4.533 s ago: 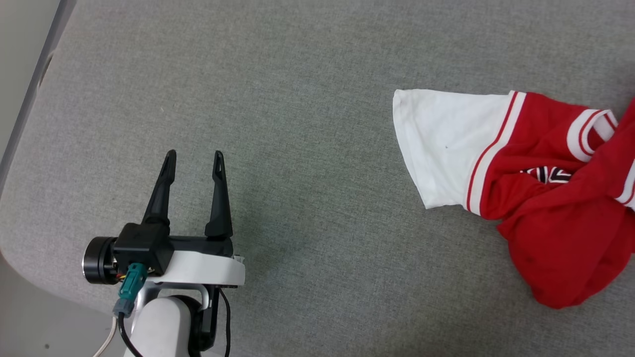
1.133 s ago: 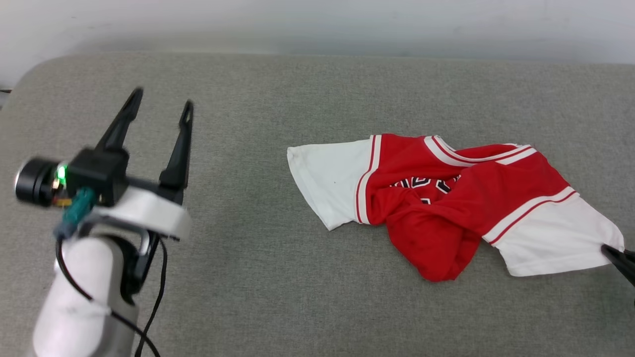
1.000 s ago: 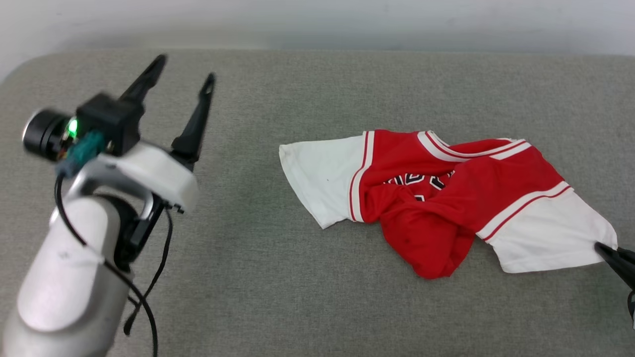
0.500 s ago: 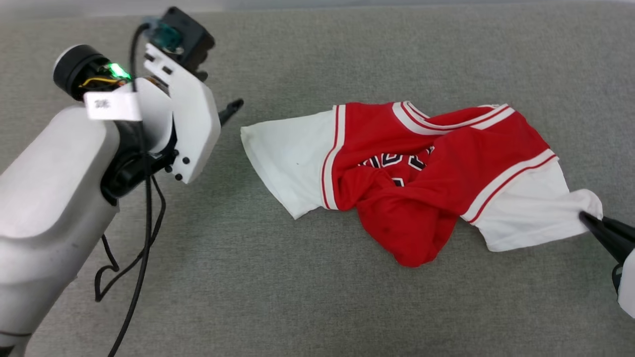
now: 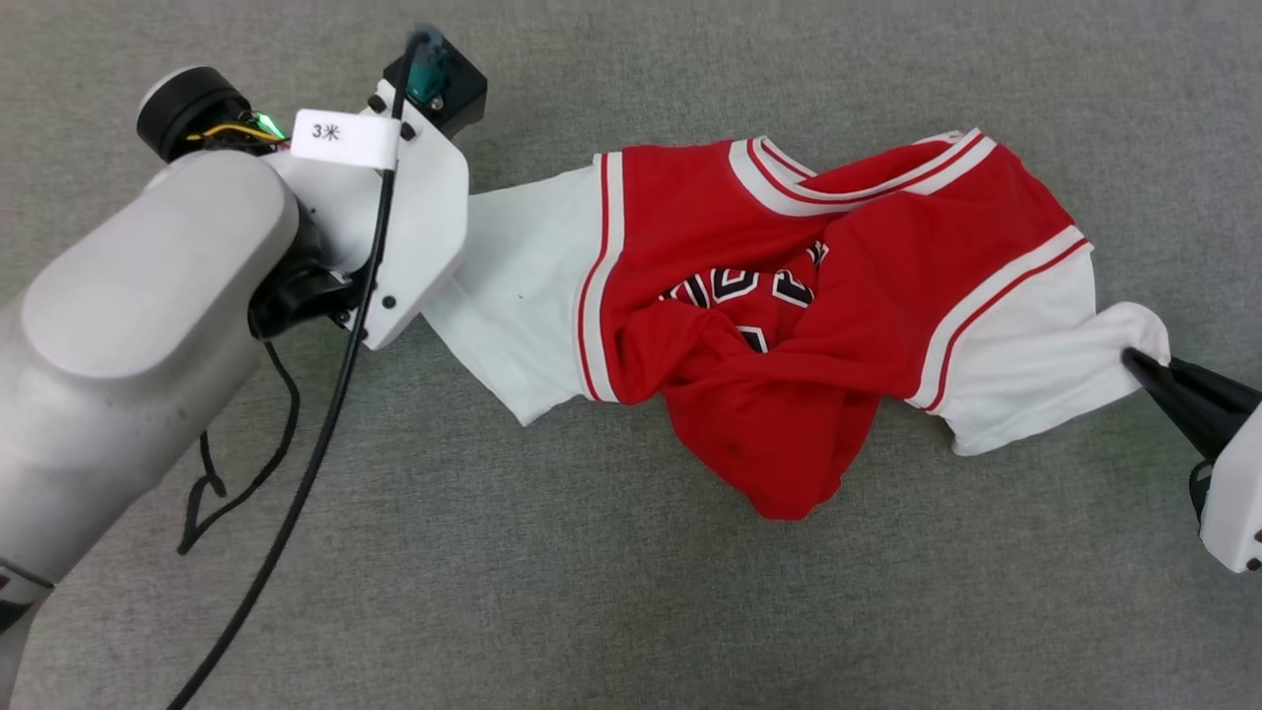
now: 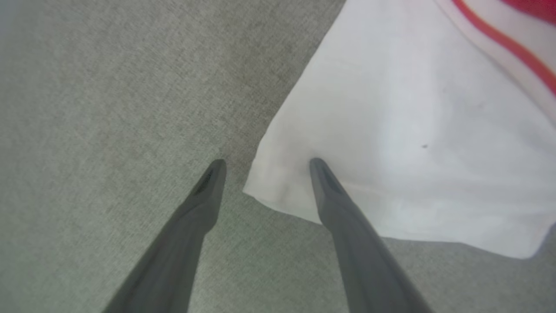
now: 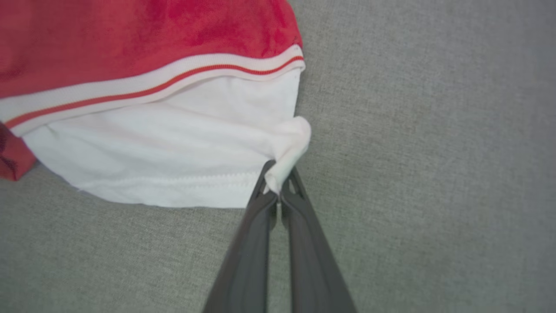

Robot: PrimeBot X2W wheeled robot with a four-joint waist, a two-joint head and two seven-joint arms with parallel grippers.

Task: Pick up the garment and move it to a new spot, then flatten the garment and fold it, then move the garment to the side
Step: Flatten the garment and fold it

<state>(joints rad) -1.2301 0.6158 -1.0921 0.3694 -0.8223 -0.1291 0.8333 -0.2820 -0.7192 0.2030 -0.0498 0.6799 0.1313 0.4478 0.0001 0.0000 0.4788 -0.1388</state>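
The garment (image 5: 769,296) lies crumpled on the grey cloth surface, red body bunched in the middle, a white sleeve out to each side. My right gripper (image 5: 1134,360) is shut on the corner of the right white sleeve (image 7: 278,174), pinching a fold of cloth. My left gripper (image 6: 265,167) is open above the corner of the left white sleeve (image 6: 391,143): one fingertip over the cloth, the other over bare surface. In the head view its fingers are hidden under the left wrist (image 5: 394,197).
Grey fabric surface (image 5: 592,611) runs all around the garment. A black cable (image 5: 296,493) hangs from my left arm over the surface at the lower left.
The head camera has tilted down. My left gripper swung from the far left over to the left sleeve's corner. The right gripper keeps its hold on the right sleeve.
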